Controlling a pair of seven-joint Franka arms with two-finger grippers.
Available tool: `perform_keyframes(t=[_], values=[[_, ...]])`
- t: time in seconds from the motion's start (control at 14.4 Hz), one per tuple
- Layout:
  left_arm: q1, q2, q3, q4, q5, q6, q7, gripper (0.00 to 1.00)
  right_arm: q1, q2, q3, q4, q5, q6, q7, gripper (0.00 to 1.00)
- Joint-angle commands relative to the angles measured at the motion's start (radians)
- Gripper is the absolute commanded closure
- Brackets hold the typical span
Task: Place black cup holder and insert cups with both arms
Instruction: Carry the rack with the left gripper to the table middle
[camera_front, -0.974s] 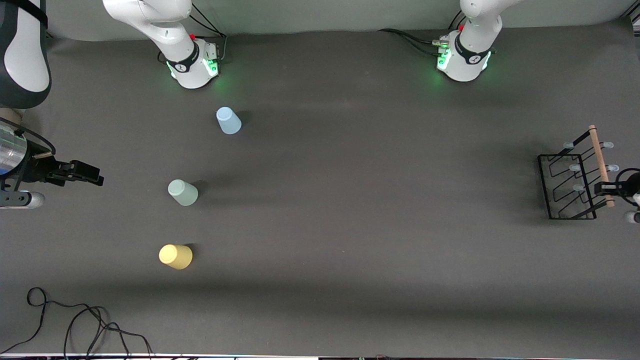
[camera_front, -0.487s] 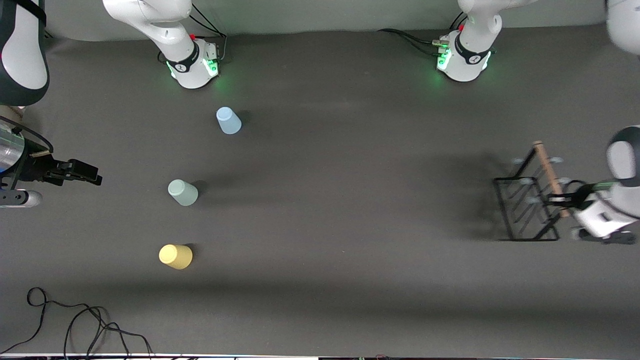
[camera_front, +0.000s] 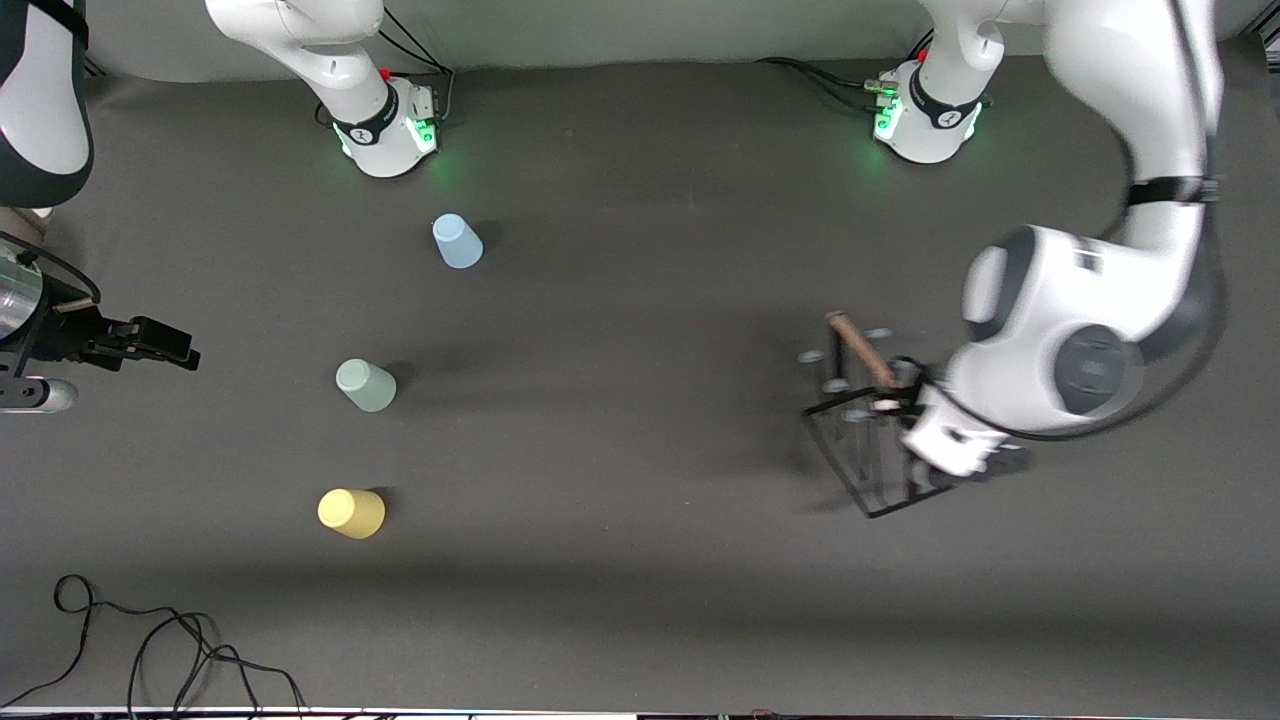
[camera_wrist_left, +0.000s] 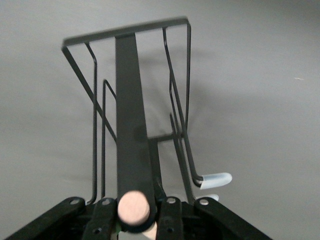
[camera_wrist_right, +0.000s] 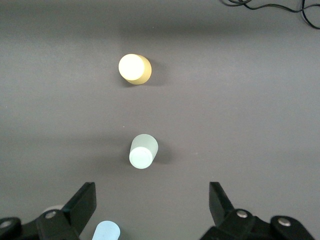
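Note:
My left gripper (camera_front: 893, 393) is shut on the light wooden rod handle (camera_front: 860, 350) of the black cup holder (camera_front: 868, 462). The holder hangs tilted over the table, between its middle and the left arm's end. In the left wrist view the rod's end (camera_wrist_left: 134, 209) sits between my fingers, with the wire frame (camera_wrist_left: 127, 34) and a pale capped peg (camera_wrist_left: 216, 178) past it. Three cups stand upside down toward the right arm's end: light blue (camera_front: 457, 242), sage green (camera_front: 366, 386) and yellow (camera_front: 351, 513). My right gripper (camera_front: 165, 345) waits open over that end, holding nothing (camera_wrist_right: 152, 197).
A loose black cable (camera_front: 150, 650) lies near the table's front edge at the right arm's end. The two arm bases (camera_front: 385, 130) (camera_front: 925, 120) stand along the edge farthest from the front camera. The right wrist view shows the yellow (camera_wrist_right: 134, 68), green (camera_wrist_right: 143, 151) and blue (camera_wrist_right: 106, 231) cups.
My left arm has carried the cup holder from the left arm's end of the table toward the middle, and it has turned and tilted on the way. The right gripper has barely shifted.

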Motion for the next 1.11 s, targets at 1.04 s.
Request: perform_keyframes(t=[1.04], values=[[-0.38,0.247,-0.028,0.351,-0.081,0.06,-0.182,1.0,-0.004,-0.009,0.008,-0.004,0.002,-0.007,0.01,0.0]])
